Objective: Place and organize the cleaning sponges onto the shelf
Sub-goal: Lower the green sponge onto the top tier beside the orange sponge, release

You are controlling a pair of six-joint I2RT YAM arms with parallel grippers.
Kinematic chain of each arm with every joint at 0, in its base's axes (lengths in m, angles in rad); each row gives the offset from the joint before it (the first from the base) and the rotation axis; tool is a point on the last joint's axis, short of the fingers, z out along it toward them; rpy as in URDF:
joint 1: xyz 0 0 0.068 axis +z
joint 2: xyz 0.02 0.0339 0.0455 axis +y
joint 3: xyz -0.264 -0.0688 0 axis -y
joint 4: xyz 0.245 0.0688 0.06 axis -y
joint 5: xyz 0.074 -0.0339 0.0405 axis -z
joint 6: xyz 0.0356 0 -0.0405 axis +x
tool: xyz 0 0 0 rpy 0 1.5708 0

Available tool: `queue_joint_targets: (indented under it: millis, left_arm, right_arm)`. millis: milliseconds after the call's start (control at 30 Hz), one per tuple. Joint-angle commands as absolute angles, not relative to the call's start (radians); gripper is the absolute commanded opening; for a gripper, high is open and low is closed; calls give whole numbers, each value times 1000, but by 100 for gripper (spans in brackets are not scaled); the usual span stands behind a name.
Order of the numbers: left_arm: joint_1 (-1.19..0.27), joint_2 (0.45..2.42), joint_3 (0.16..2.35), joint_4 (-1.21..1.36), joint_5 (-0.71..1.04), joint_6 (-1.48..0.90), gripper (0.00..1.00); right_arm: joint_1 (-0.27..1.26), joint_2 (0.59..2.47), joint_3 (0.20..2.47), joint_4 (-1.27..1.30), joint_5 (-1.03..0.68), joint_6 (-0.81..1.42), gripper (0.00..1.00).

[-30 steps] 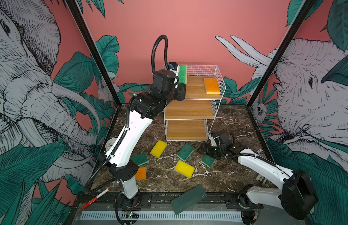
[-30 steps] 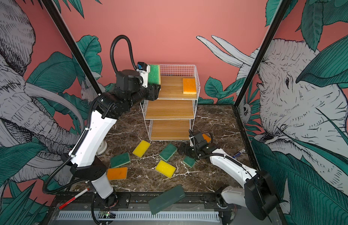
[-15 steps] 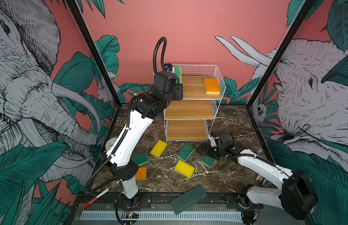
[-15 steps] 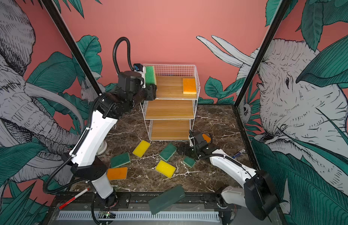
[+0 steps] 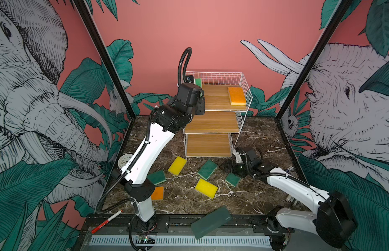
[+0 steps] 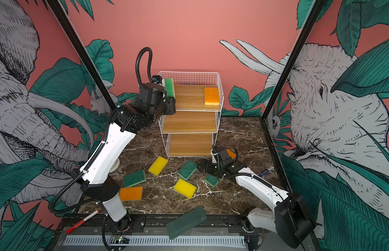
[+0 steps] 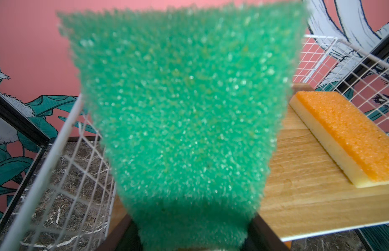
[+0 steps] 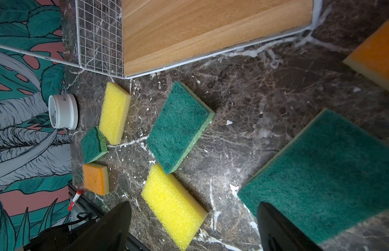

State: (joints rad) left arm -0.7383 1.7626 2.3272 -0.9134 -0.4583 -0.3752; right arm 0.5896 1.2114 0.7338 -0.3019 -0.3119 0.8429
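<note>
Marble tabletop (image 5: 254, 195) carries loose sponges (image 5: 206, 188); shelf (image 5: 213, 123) top board bears orange sponge (image 5: 236, 95), right edge. Left gripper (image 7: 192, 236) pinches green sponge (image 6: 169, 88) upright at left edge: released so, it may topple outside. Right gripper (image 8: 193, 226) spread, empty.

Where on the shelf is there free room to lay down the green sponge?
Top board: bare from the green sponge at its left edge to the orange sponge at the right end. Middle board and bottom board: wholly bare. Crowded: the tabletop before the shelf, strewn with loose sponges.
</note>
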Motion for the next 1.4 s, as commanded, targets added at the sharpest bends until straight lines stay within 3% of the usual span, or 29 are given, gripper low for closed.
queue_joint_targets:
  millis: [0,633,1367]
  left_arm:
    - [-748,1757,2322,-902,-495,-396,63]
    - [-764,1783,2324,-957,-560,-435,75]
    - [-765,1790,2323,-973,-596,-474,83]
  right_arm:
    - [597,1191,717,-282,-319,851,93]
    - [597,1185,704,-254,-333,859,93]
    - [597,1129,700,-288,-316,861,93]
